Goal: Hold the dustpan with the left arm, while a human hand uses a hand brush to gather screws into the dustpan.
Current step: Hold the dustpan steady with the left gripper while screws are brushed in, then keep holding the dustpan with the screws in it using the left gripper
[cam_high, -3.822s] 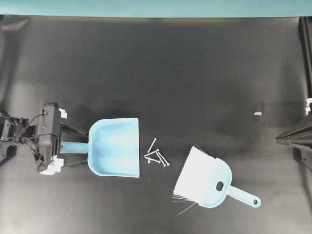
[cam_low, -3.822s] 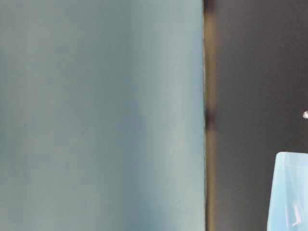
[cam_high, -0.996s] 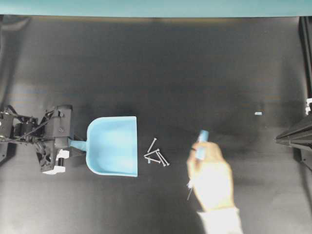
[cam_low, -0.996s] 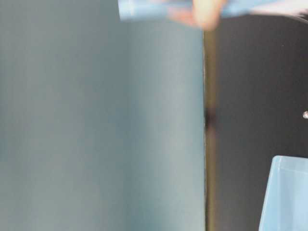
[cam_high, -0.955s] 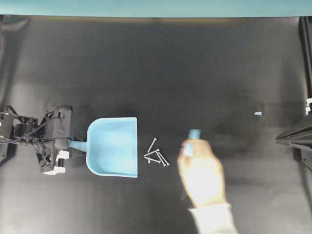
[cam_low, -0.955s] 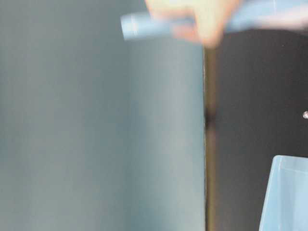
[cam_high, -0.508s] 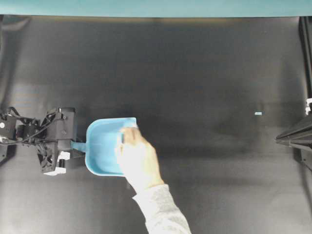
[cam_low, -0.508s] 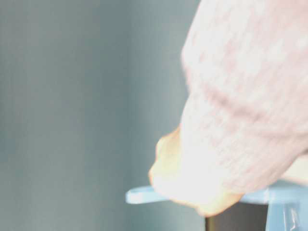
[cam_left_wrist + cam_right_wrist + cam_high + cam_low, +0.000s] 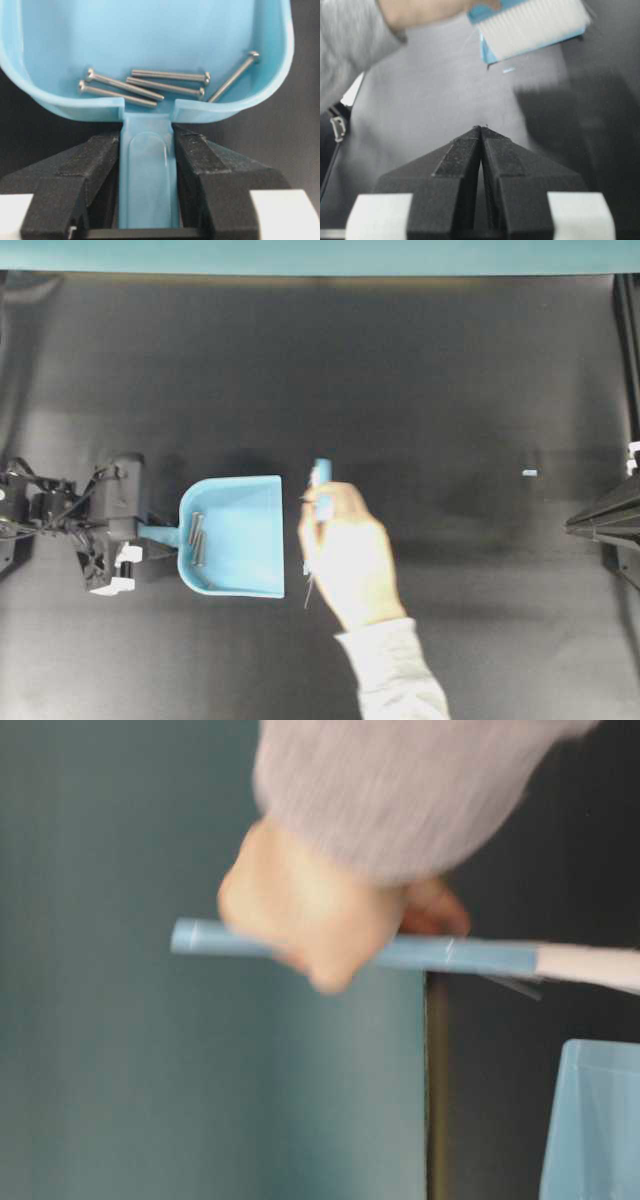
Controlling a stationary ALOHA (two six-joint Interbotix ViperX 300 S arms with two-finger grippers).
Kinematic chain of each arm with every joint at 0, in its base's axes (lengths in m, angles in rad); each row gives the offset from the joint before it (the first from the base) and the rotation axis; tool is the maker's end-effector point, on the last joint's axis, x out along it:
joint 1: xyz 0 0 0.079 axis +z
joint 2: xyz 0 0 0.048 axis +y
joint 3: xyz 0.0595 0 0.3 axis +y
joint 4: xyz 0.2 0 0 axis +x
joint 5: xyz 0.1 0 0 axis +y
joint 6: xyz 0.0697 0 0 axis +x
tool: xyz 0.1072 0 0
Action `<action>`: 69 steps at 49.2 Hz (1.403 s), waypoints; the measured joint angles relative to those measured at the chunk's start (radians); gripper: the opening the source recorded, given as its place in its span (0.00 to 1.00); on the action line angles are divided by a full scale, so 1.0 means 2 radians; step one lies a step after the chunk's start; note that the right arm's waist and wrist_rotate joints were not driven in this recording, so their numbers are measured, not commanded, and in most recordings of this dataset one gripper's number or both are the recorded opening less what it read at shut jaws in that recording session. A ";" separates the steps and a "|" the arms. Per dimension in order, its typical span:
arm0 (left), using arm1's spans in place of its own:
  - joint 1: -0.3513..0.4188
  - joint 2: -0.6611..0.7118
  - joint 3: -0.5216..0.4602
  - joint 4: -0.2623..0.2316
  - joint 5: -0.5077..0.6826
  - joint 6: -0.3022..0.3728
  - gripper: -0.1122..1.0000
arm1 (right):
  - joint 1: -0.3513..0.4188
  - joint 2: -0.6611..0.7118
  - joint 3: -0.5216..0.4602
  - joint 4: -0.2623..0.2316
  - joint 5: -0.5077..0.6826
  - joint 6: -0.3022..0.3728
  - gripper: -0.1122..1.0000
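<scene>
Left gripper (image 9: 146, 170) squeezing the dustpan (image 9: 232, 536) handle, screws (image 9: 145, 85) inside, hand (image 9: 345, 555) holding brush (image 9: 530, 25) beside it, right gripper (image 9: 481, 135) shut tight, no words to read

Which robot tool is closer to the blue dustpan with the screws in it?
The left tool. It is shut on the handle of the dustpan. The right tool sits shut, far off at the table's right edge, touching nothing.

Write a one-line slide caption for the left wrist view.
Left tool clamps the handle of the dustpan; five screws lie in its back.
</scene>
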 measured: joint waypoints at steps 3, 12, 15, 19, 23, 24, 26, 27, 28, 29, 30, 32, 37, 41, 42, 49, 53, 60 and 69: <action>0.003 -0.003 0.012 -0.001 -0.042 0.000 0.37 | 0.000 0.000 0.001 0.000 0.000 0.000 0.10; 0.013 -0.004 0.031 -0.001 -0.138 0.000 0.37 | 0.000 0.001 0.000 0.000 0.000 0.000 0.10; 0.016 0.002 0.032 0.000 -0.155 0.000 0.37 | 0.000 0.000 0.001 0.000 0.000 0.001 0.10; 0.017 0.012 0.032 0.000 -0.165 0.000 0.37 | 0.000 0.000 0.001 0.000 0.000 0.000 0.10; 0.017 0.023 0.032 0.000 -0.173 0.000 0.37 | 0.000 0.000 0.001 0.000 0.000 0.001 0.10; 0.017 0.025 0.032 0.000 -0.177 0.001 0.37 | 0.000 0.000 0.001 -0.001 0.000 0.000 0.10; 0.018 0.028 0.032 -0.001 -0.185 0.002 0.37 | 0.000 0.000 0.001 0.000 0.000 0.001 0.10; 0.018 0.028 0.032 -0.001 -0.189 0.002 0.37 | 0.000 0.000 0.001 0.000 0.000 0.000 0.10; 0.018 0.029 0.032 0.000 -0.195 0.002 0.37 | 0.000 0.000 0.001 0.000 0.000 0.000 0.10; 0.018 0.028 0.031 0.000 -0.199 0.002 0.37 | 0.000 0.000 0.001 0.000 0.000 0.000 0.10; 0.018 0.028 0.032 0.000 -0.204 0.002 0.37 | 0.000 0.000 0.001 0.000 0.000 0.000 0.10; 0.018 0.028 0.034 0.000 -0.214 0.002 0.37 | 0.000 0.000 0.001 0.000 0.000 0.000 0.10; 0.018 0.028 0.038 0.000 -0.235 0.002 0.37 | 0.000 0.000 0.001 0.000 0.000 0.001 0.10; 0.018 0.028 0.041 0.000 -0.246 0.002 0.37 | 0.000 0.000 0.001 0.000 0.000 0.000 0.10; 0.018 0.028 0.042 0.000 -0.249 0.002 0.37 | 0.000 0.000 0.001 0.000 0.000 0.000 0.10; 0.018 0.024 0.048 -0.001 -0.264 0.002 0.37 | 0.000 0.000 0.001 0.000 0.001 0.000 0.10; 0.018 0.018 0.050 0.000 -0.268 0.002 0.37 | 0.000 0.000 0.001 -0.001 0.000 0.000 0.10; 0.018 0.004 0.053 -0.001 -0.268 0.002 0.37 | 0.000 0.000 0.001 0.000 0.000 0.000 0.10; 0.017 -0.003 0.060 -0.001 -0.268 0.002 0.37 | 0.000 0.000 0.001 -0.001 0.000 0.001 0.10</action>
